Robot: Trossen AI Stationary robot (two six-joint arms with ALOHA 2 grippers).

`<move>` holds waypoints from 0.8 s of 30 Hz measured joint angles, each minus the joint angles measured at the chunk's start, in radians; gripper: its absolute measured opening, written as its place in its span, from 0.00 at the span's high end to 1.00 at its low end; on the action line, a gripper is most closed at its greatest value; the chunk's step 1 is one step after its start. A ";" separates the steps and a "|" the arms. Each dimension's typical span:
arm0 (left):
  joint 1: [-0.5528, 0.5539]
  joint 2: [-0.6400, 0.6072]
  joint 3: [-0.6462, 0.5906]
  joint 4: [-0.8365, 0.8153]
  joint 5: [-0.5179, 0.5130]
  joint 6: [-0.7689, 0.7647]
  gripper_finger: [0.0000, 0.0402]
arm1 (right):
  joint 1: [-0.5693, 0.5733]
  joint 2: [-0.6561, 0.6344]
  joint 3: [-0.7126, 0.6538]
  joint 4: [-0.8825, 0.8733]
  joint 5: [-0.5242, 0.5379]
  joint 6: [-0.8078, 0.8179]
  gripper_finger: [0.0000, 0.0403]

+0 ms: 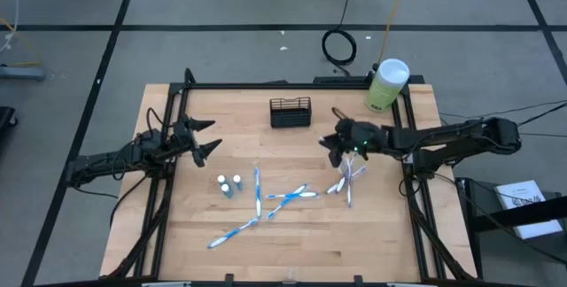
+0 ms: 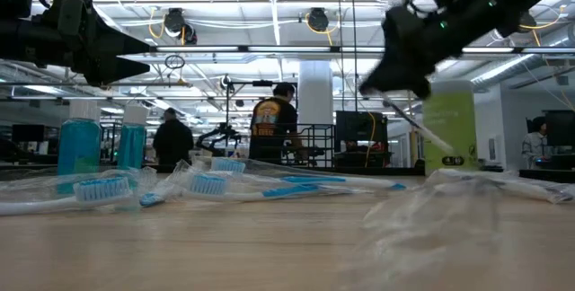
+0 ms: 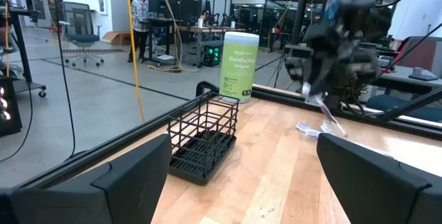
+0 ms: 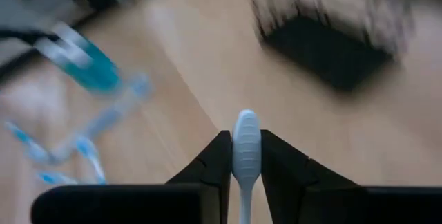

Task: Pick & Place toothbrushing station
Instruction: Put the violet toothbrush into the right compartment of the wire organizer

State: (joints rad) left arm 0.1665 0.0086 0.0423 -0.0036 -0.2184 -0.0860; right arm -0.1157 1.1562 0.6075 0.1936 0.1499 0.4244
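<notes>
Right pincer is clamped on a toothbrush near its end; brush may pivot or slip in transit. Wire basket sits ahead, apart. Left pincer is open, idle.

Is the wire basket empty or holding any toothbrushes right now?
Empty: the black wire basket shows only bare grid, upright on the table; left wrist view shows nothing inside.
</notes>
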 joint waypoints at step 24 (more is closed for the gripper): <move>0.000 0.000 0.000 0.000 0.000 0.000 0.09 | -0.318 0.395 0.088 1.105 -0.033 -0.448 0.87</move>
State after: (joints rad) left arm 0.1665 0.0086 0.0423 -0.0036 -0.2184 -0.0860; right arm -0.4334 1.5512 0.6959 1.2986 0.1166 -0.0241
